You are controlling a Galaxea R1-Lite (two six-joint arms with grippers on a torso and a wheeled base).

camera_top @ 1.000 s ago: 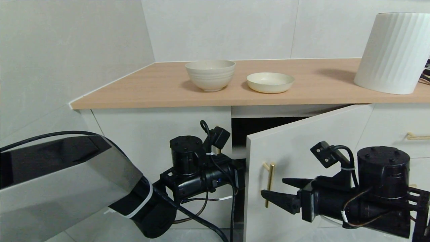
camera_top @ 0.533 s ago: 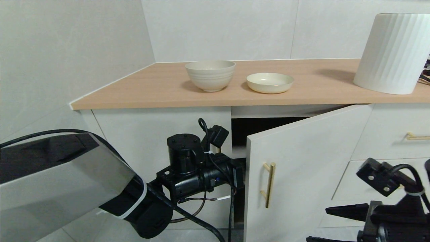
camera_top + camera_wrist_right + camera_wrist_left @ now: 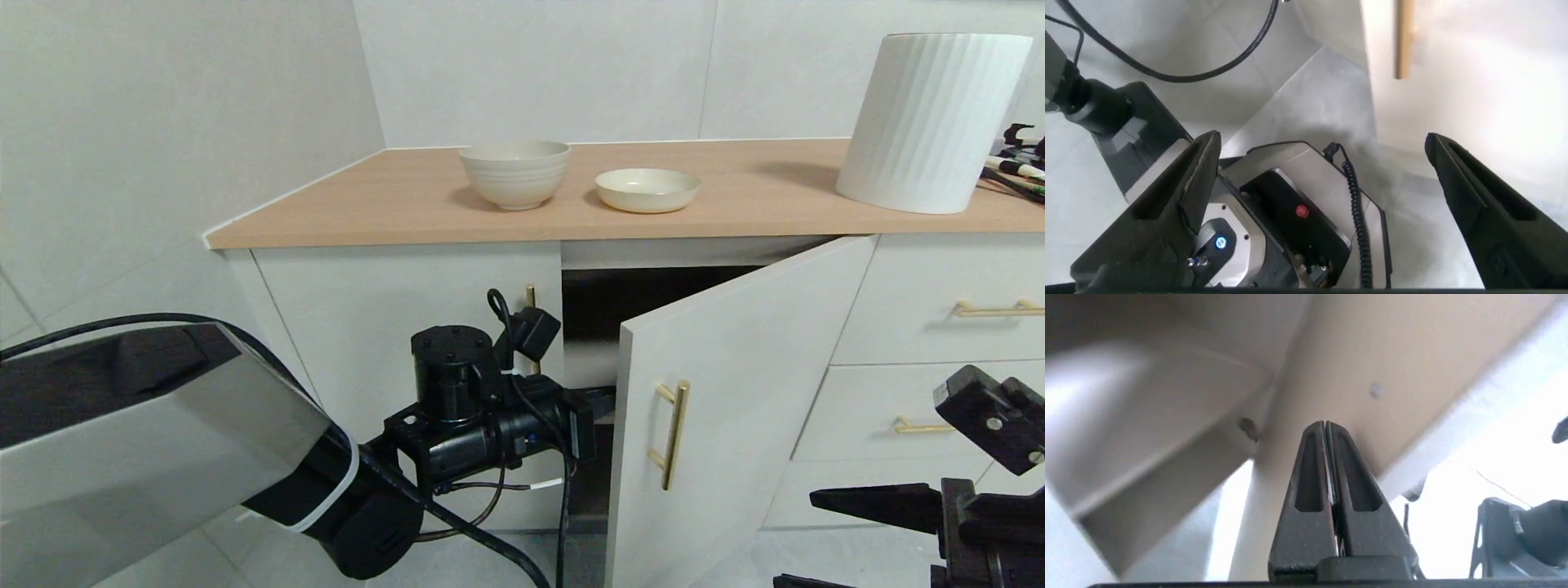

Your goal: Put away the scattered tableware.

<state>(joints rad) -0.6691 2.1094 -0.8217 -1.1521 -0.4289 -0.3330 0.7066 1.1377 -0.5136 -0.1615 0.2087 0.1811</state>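
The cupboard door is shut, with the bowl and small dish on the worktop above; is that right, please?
Not quite: the head view shows the cupboard door standing open. The bowl and small dish are indeed on the worktop above.

cream bowl [image 3: 514, 172], shallow dish [image 3: 647, 189], upright, countertop [image 3: 392, 208]

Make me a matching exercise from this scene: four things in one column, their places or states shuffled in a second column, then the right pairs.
Things:
1. ribbed bowl
2. shallow dish
3. cabinet door
4. left gripper

Places or states:
A. swung open
B. shut
C. on the countertop, between the bowl and the tall white ribbed container
D. on the countertop, nearest the wall corner

Pairs: 1-D, 2-C, 3-A, 4-B
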